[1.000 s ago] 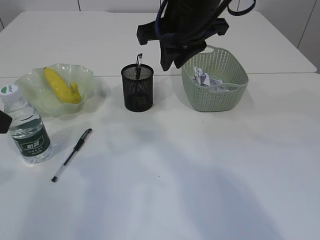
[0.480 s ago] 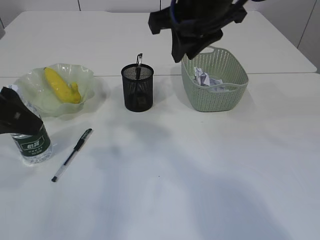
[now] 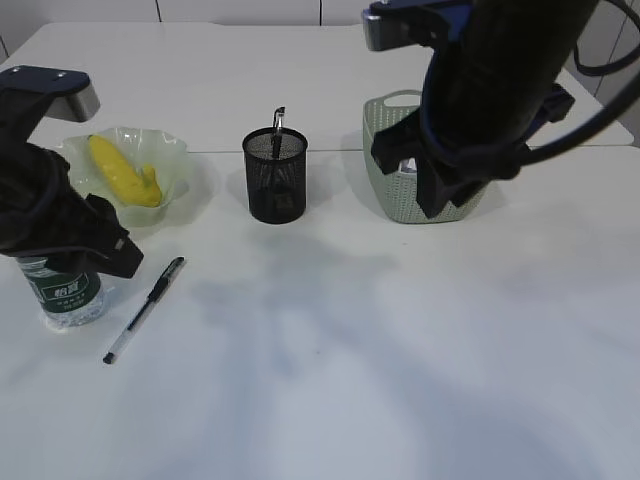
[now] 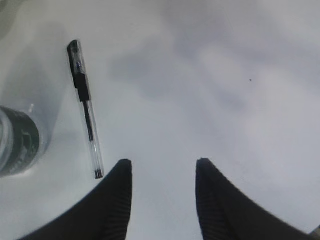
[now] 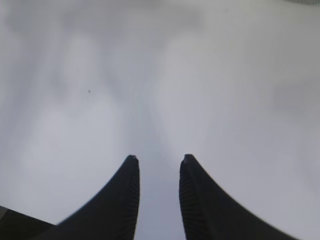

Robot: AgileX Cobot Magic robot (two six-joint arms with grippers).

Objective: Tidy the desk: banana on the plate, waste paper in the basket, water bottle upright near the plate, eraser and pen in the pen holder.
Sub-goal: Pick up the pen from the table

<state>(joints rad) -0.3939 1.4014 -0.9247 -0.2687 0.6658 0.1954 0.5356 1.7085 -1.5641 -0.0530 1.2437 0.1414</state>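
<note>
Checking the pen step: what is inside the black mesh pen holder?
One dark pen stands in the black mesh pen holder, clip poking above the rim. Whether an eraser lies inside, the mesh hides.

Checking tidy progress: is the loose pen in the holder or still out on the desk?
Out. The pen lies flat on the desk beside the bottle, apart from the pen holder.

Bright, even overhead light casts soft grey shadows across the white table (image 3: 330, 380); both wrist views are slightly blurred.
</note>
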